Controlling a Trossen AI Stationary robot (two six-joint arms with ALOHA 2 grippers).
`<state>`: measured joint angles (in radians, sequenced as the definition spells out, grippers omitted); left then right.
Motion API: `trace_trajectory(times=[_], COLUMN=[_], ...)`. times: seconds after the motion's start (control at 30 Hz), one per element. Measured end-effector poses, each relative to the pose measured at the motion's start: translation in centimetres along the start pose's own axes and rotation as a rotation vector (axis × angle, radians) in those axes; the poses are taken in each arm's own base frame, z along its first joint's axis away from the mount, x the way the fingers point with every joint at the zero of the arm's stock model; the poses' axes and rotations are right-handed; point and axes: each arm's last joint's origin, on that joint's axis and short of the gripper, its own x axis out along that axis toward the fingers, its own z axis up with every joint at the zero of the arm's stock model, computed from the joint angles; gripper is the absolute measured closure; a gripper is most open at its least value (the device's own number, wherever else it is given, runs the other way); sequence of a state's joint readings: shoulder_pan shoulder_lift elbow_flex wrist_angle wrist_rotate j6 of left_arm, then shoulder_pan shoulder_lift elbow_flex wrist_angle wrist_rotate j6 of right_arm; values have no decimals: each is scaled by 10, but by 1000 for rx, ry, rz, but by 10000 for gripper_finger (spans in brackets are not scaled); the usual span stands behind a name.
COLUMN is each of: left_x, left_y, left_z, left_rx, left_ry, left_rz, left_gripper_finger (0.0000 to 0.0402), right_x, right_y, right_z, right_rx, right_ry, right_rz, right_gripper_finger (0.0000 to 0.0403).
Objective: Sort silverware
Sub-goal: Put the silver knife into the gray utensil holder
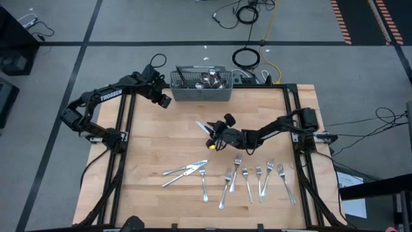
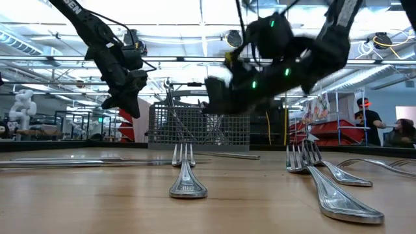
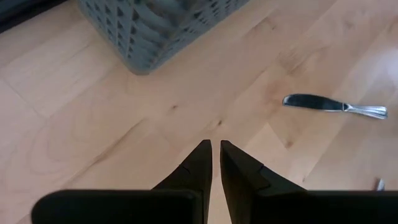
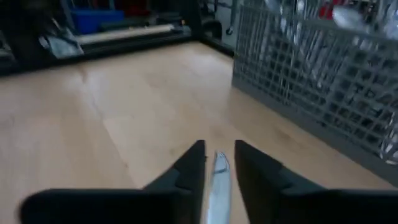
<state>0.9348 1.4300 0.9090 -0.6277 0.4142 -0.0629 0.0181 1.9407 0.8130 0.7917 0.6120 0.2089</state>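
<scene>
The right gripper (image 1: 211, 137) hangs over the middle of the wooden table (image 1: 154, 129), in front of the grey wire-mesh basket (image 1: 201, 94) that stands at the table's far edge. Its two dark fingers (image 4: 186, 168) are slightly parted, with a table knife (image 4: 216, 186) lying on the table beneath them. In the low view this gripper is blurred.

The left gripper (image 1: 165, 101) hovers just beside the basket's left end, above bare wood. Its fingers (image 3: 198, 165) are nearly pressed together, with only a thin slit between them and nothing in it.

The basket holds a jumble of shiny silverware (image 1: 209, 80), with spoon bowls and handles rising above the rim. The pieces overlap too much to count.

The rest of the silverware lies on the table, well in front of the basket near the front edge. Six forks (image 1: 269, 178) lie side by side toward the right. Left of them lie one more fork (image 1: 204, 183) and a small overlapping pair of knives (image 1: 183, 171).
</scene>
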Motion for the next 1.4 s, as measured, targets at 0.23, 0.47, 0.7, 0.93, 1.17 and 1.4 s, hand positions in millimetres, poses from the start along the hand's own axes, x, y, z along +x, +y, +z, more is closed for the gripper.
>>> trace_trajectory(times=[0.23,0.47,0.7,0.93,1.17,1.4], left_x=[15,22,22,22,22,22], left_y=[7,11,10,10,10,10], left_z=[-14,-21,-15,-14,-13,-13], left_rx=[-8,-31,-52,-50,-46,-45], left_ry=[-3,-12,-77,-82,-91,-91], left_rz=[0,-1,-8,-9,-10,-11], left_gripper_finger=[360,360,360,360,360,360], right_x=[13,11,13,18,17,10], right_y=[-2,1,8,9,10,11], right_z=[-25,-31,-65,-93,-90,-78], right_rx=[-28,-78,-6,100,115,48], right_ry=[26,74,139,139,61,98], right_rz=[20,67,87,30,25,-68], right_gripper_finger=[216,195,201,202,202,202])
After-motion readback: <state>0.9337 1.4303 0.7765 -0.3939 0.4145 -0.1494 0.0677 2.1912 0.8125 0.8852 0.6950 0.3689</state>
